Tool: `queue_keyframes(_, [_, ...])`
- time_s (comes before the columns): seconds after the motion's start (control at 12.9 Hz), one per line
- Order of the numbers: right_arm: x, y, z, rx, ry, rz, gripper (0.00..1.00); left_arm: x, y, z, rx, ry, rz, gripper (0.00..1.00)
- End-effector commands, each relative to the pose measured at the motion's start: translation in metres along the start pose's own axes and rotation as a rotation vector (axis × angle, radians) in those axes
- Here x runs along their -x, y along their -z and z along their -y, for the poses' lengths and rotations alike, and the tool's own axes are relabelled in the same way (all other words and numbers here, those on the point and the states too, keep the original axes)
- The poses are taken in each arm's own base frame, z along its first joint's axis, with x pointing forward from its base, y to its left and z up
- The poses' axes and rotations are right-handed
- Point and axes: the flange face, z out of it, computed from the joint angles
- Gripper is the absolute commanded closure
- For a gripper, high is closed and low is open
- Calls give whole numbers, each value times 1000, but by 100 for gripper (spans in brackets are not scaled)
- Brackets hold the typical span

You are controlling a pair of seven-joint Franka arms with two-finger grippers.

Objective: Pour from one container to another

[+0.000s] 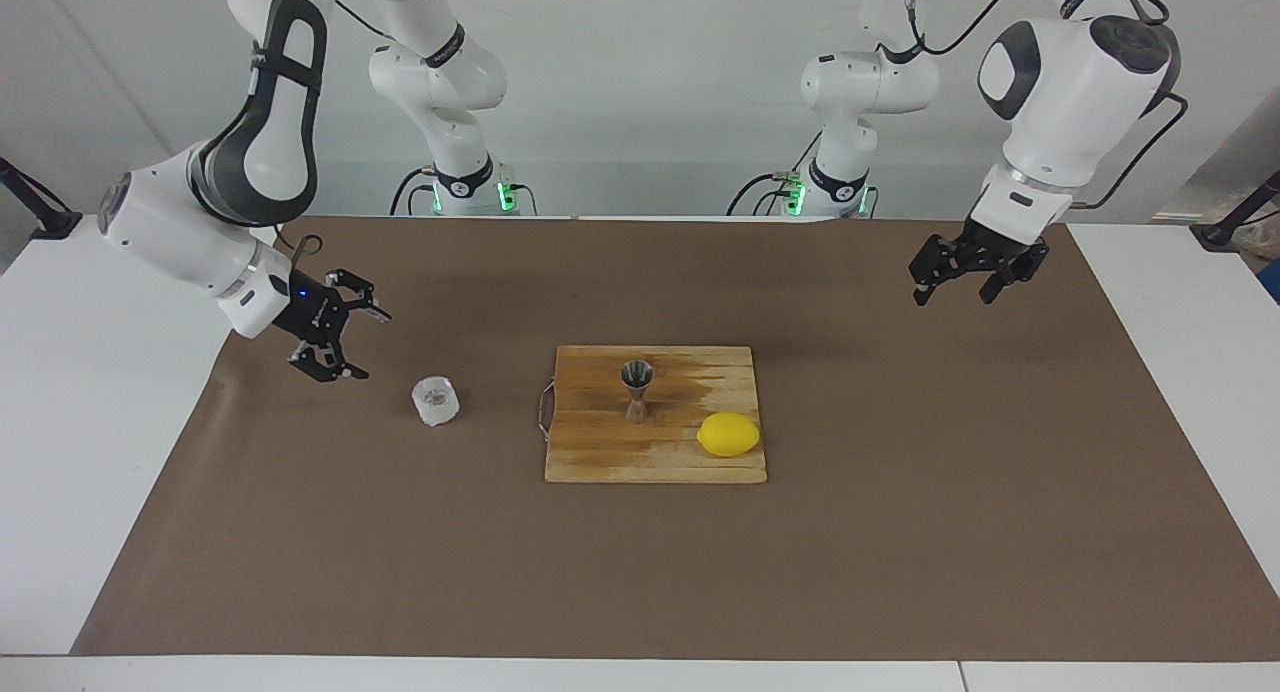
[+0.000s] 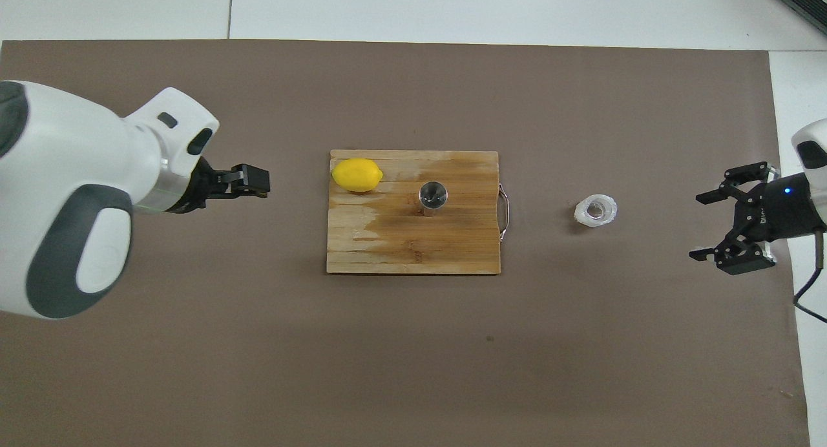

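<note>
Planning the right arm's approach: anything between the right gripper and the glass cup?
Nothing: only bare brown mat between the right gripper and glass cup, clearest in the overhead view.

I can read no text, label, brand, number or sign on anything here; the marks on my right gripper [image 2: 736, 224] are illegible.

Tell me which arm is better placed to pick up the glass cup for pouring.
The right arm. The right gripper hangs open right beside the glass cup, at that arm's end of the table. The left gripper is past the cutting board holding the jigger.
</note>
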Motion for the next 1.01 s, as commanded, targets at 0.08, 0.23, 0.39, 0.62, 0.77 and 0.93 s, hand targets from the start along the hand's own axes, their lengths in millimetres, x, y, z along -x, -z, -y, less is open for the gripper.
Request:
queue_keyframes(0.08, [16,-53,-12,42,44,-129,0,-4,51,5,-29,-16,27,0])
queue_keyframes(0.23, [36,-91,-19,54,82,-224,0,-12,68,12,-56,-14,31,0])
queue_keyframes(0.39, [46,-110,-19,56,113,-245,0,-15,70,14,-58,-15,46,0])
queue_keyframes(0.62, [33,-135,-12,35,148,-273,0,-8,68,13,-60,-10,67,0])
queue_keyframes(0.77, [34,-134,-15,55,143,-252,42,-5,65,13,-61,-7,72,0])
queue_keyframes(0.93, [36,-132,-17,68,135,-235,71,-4,66,13,-61,-7,72,0])
